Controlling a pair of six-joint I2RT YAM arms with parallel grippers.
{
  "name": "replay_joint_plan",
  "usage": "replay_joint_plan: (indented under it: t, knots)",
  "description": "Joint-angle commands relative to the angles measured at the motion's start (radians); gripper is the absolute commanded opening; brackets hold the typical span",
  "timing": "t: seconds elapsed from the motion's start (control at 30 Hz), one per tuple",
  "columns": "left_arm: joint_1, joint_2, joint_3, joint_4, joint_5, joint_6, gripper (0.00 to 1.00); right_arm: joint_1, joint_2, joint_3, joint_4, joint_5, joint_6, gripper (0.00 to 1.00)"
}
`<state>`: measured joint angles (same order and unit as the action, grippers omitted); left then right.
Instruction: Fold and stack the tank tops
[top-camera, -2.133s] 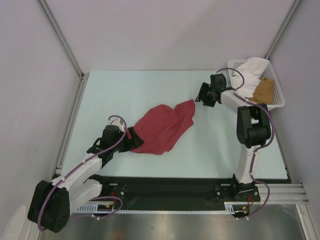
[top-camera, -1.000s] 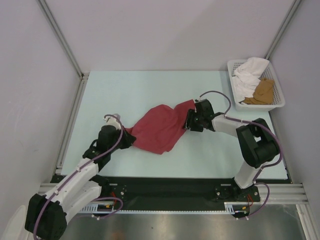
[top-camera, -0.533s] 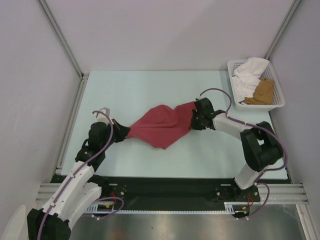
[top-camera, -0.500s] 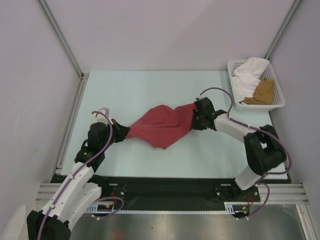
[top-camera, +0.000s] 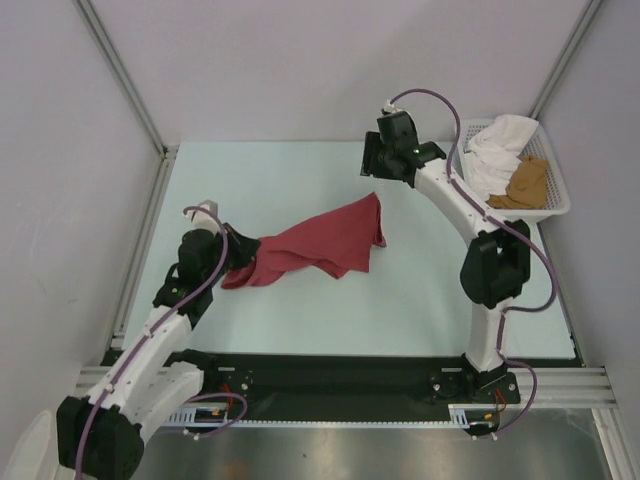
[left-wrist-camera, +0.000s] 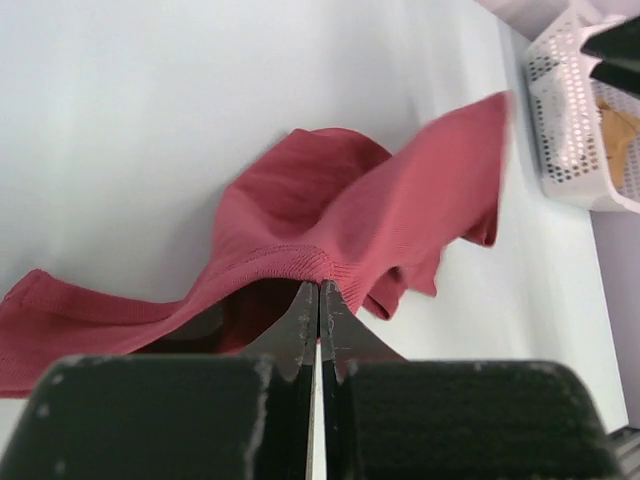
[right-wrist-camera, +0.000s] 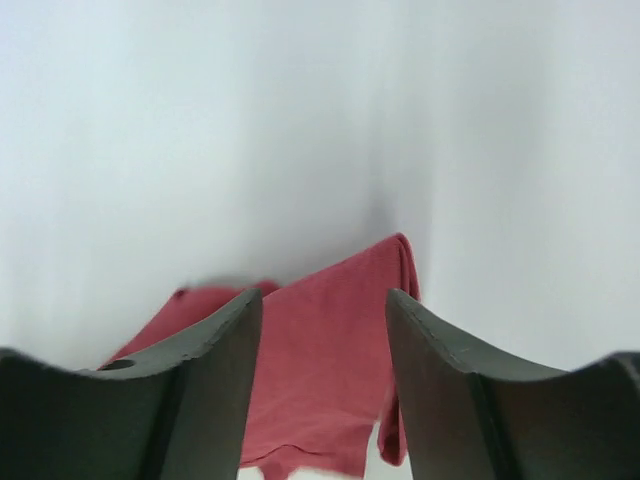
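The left arm (top-camera: 150, 345) and the right arm (top-camera: 450, 198) are being shown as white links joined by bulky black joint housings, each being followed along its length by a looping purple cable (top-camera: 428, 92). The left gripper (left-wrist-camera: 319, 287) is being seen with black, pale-speckled fingers (left-wrist-camera: 300, 335), the right gripper (right-wrist-camera: 323, 297) with broad, curved dark-grey ones.

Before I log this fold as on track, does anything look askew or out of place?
Yes: the dark red tank top lies bunched and twisted, not flat. Only the left gripper pinches its edge; the right gripper hangs open, clear of it. The tan-brown top sits in the basket.
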<state>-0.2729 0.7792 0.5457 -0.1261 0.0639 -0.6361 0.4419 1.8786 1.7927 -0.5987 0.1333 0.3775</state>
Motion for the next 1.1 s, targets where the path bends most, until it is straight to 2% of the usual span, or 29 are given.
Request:
replay_joint_plan:
  t: [0.0,0.13,0.17,0.27,0.4,0.6,0.87,1.07]
  knots:
    - [0.020,0.095,0.033,0.100,0.008,-0.048,0.00,-0.014,0.132,0.117,-0.131,-0.055,-0.025,0.59]
    - [0.050,0.147,0.019,0.172,-0.013,-0.063,0.00,-0.002,-0.054,-0.230,0.065,-0.156,-0.011,0.58]
    - [0.061,0.155,0.011,0.184,-0.007,-0.065,0.00,0.000,-0.134,-0.372,0.127,-0.175,0.006,0.56]
    - [0.104,0.204,0.025,0.201,0.020,-0.059,0.00,0.009,-0.240,-0.572,0.200,-0.236,0.026,0.53]
    - [0.118,0.236,0.036,0.201,0.030,-0.040,0.00,0.021,-0.277,-0.702,0.258,-0.314,0.058,0.54]
    - [0.120,0.215,-0.006,0.227,0.034,-0.036,0.00,0.050,-0.234,-0.753,0.330,-0.340,0.103,0.55]
    - [0.120,0.235,-0.021,0.230,0.062,-0.024,0.00,0.078,-0.116,-0.693,0.356,-0.328,0.110,0.52]
    - [0.120,0.238,-0.036,0.247,0.083,-0.020,0.00,0.092,-0.064,-0.685,0.346,-0.294,0.123,0.45]
